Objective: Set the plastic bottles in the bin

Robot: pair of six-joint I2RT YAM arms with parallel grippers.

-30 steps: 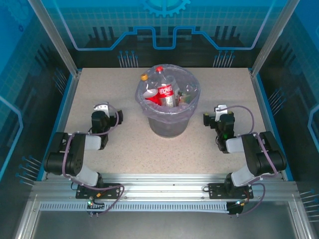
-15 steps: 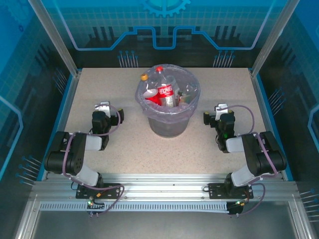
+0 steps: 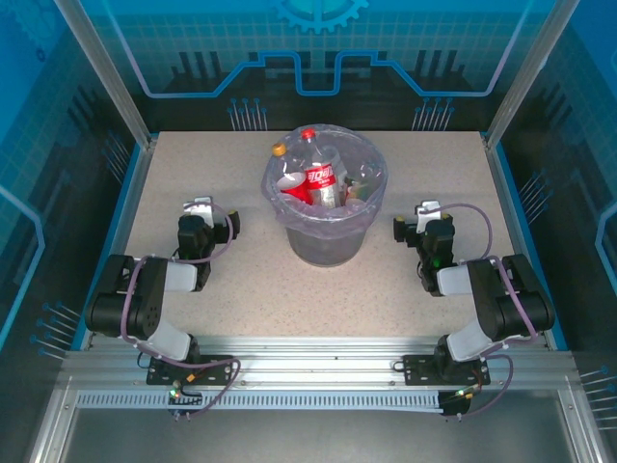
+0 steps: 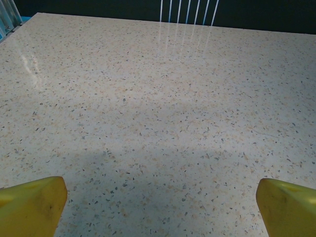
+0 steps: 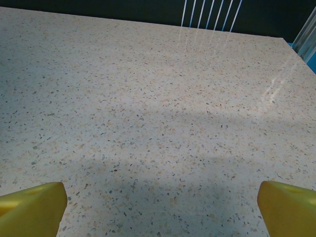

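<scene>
The bottles [image 3: 321,181] are packed inside the bin [image 3: 328,246], which stands mid-bench [image 3: 260,289], with a red cap and a yellow cap poking above its rim. The left fingers [image 4: 30,203] are spread wide and released, low over the speckled bench left of the bin. The right fingers [image 5: 289,207] are spread the same way to its right.

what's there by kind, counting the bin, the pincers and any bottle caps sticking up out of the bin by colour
bin: 1
pincers: 2, the left pincer and the right pincer, both open
red bottle cap: 1
yellow bottle cap: 1
total: 5
the bottles heaped in the bin are too jumbled to count
</scene>
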